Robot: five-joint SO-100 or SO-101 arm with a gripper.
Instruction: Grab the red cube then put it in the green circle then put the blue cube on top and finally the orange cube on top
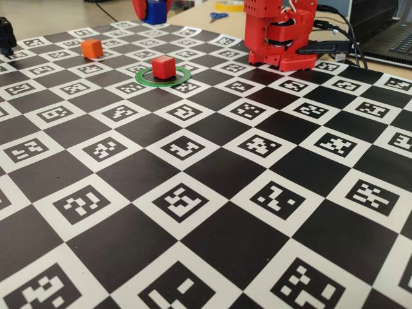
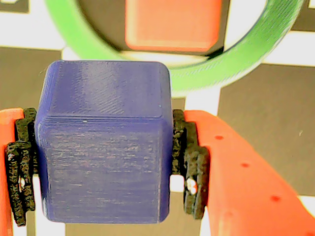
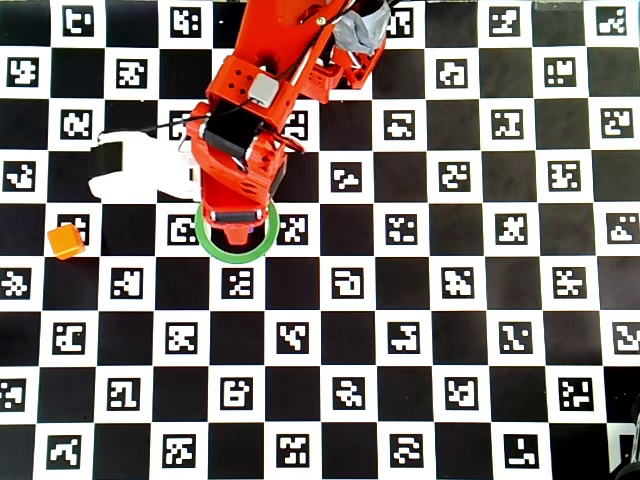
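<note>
My gripper (image 2: 104, 162) is shut on the blue cube (image 2: 103, 147), with a black pad on each side of it. It holds the cube in the air above the board, at the top edge of the fixed view (image 1: 155, 11). The red cube (image 1: 163, 67) sits inside the green circle (image 1: 163, 76). In the wrist view the red cube (image 2: 172, 24) and the green circle (image 2: 236, 64) lie just ahead of the blue cube and below it. The orange cube (image 1: 91, 47) stands on the board left of the ring, also seen in the overhead view (image 3: 66, 241). There the arm hides the red cube and covers part of the ring (image 3: 236, 252).
The red arm base (image 1: 280, 35) stands at the back right of the checkered marker board. Cables and a laptop (image 1: 386, 32) lie to its right. Scissors (image 1: 217, 15) lie beyond the board. A white object (image 3: 140, 170) lies left of the arm.
</note>
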